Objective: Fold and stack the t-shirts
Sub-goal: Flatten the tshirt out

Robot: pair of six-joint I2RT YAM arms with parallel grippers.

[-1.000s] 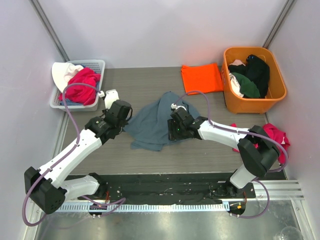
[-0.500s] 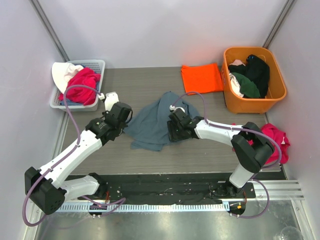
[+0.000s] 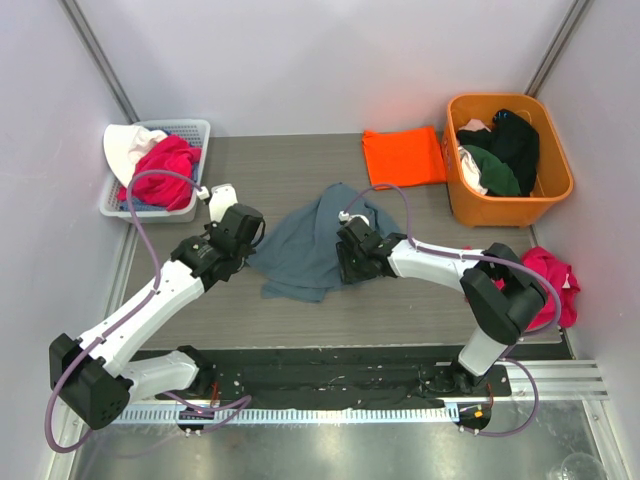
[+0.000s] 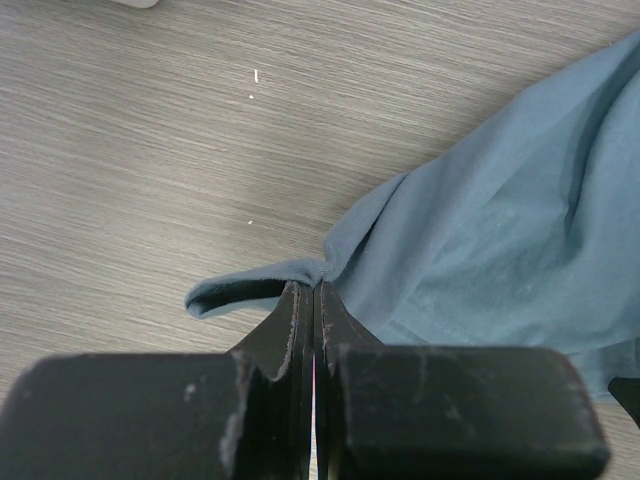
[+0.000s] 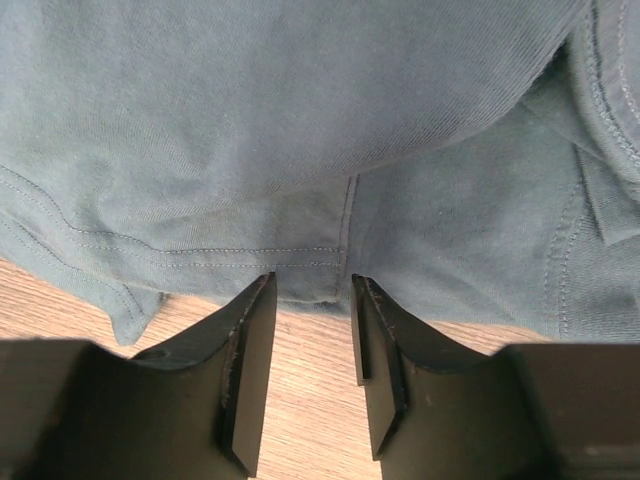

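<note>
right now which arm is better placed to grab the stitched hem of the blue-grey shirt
Right. The right claw stands open with the stitched hem of the blue-grey shirt at its fingertips. The left claw is shut on another edge of that shirt, so it is busy.

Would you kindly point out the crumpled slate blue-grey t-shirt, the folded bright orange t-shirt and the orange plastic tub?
Slate blue-grey t-shirt [image 3: 300, 250]: top view, middle of cloth.
Bright orange t-shirt [image 3: 402, 157]: top view, centre.
Orange plastic tub [image 3: 500, 211]: top view, near wall.
</note>
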